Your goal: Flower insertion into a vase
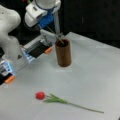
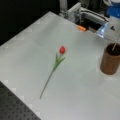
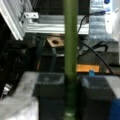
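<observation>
We find the gripper [image 3: 70,96] closed on a green stem [image 3: 70,37] entering the vase [image 1: 63,53]; we advise a vertical, centred descent.

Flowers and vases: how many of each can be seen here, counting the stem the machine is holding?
Flowers: 2, a red tulip lying on the table and a green stem pinched in the gripper, its end at the vase's mouth.
Vases: 1, the brown vase.
Total: 3.
</observation>
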